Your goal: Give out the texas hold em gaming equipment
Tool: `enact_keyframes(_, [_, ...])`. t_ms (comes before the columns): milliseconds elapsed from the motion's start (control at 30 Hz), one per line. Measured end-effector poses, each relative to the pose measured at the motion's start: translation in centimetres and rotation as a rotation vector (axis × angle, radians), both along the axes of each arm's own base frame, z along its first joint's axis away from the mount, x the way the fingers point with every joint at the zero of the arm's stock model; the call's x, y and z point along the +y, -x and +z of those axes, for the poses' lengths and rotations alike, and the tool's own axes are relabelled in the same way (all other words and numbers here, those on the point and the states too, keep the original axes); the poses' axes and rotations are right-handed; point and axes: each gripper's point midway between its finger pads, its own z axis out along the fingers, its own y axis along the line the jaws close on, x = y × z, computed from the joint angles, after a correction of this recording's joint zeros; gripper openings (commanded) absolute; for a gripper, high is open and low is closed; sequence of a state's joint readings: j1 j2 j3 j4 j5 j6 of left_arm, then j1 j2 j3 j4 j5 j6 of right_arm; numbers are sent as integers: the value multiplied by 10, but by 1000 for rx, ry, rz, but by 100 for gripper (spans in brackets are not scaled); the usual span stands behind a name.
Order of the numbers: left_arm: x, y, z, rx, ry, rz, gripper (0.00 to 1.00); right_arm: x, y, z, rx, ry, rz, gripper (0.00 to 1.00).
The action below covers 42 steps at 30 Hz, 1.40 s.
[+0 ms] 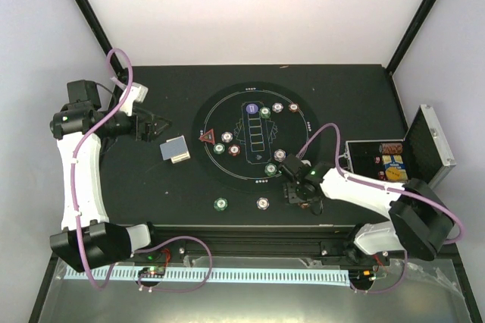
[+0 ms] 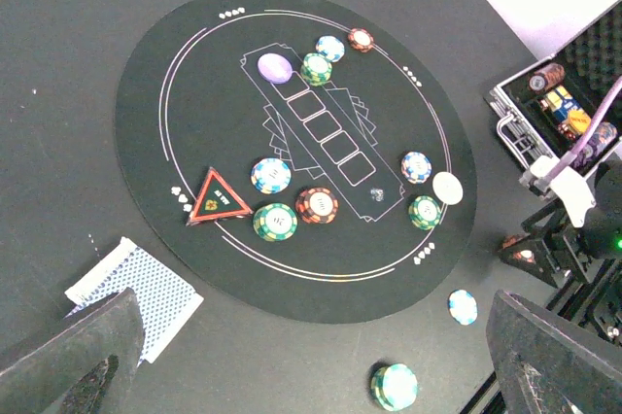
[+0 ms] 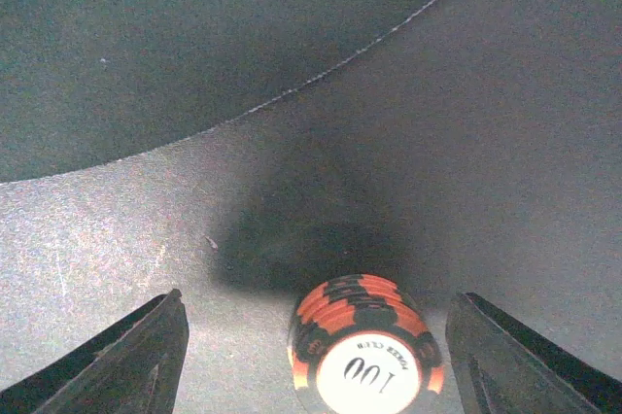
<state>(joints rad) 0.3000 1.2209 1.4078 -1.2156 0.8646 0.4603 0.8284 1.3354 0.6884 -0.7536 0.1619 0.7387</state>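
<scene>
A round black mat (image 1: pixel 250 137) holds several striped chips, a purple disc (image 2: pixel 275 68), a white disc (image 2: pixel 448 188) and a red triangle (image 2: pixel 216 198). The blue-backed card deck (image 1: pixel 176 148) lies left of the mat, also in the left wrist view (image 2: pixel 136 293). My left gripper (image 1: pixel 155 126) is open and empty, above the table left of the deck. My right gripper (image 1: pixel 299 194) is open, low at the mat's near right edge. A red stack of chips marked 100 (image 3: pixel 362 346) stands on the table between its fingers (image 3: pixel 146 356), touching neither.
A green chip stack (image 1: pixel 220 203) and a pale chip (image 1: pixel 263 203) sit on the table just off the mat's near edge. The open silver-edged case (image 1: pixel 402 158) stands at the right. The frame posts rise at the back corners.
</scene>
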Motion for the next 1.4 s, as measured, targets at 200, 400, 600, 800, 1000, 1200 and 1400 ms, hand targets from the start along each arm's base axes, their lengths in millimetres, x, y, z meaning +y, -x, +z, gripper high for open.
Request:
enact_keyframes(200, [0,0,4,-8,1,-2,99,2,2,-13,7,9,-9,74])
enact_keyframes(400, [-1,0,4,-8,2,-2,99,-4,4,-17,4,27,-19,70])
enact_keyframes(600, [-1,0,4,-8,2,-2,99,-2,2,-18,-3,16,-26,63])
enact_keyframes(800, [0,0,4,-7,1,-2,99,-2,2,-18,-7,10,-32,64])
enact_keyframes(1000, [-1,0,4,-8,2,-2,99,-3,3,-18,-5,12,-36,65])
enact_keyframes(1200, [-1,1,4,-11,0,-2,99,-7,7,-18,5,21,-42,60])
enact_keyframes(1400, [-1,1,4,-11,0,-2,99,-10,10,-14,5,19,-54,47])
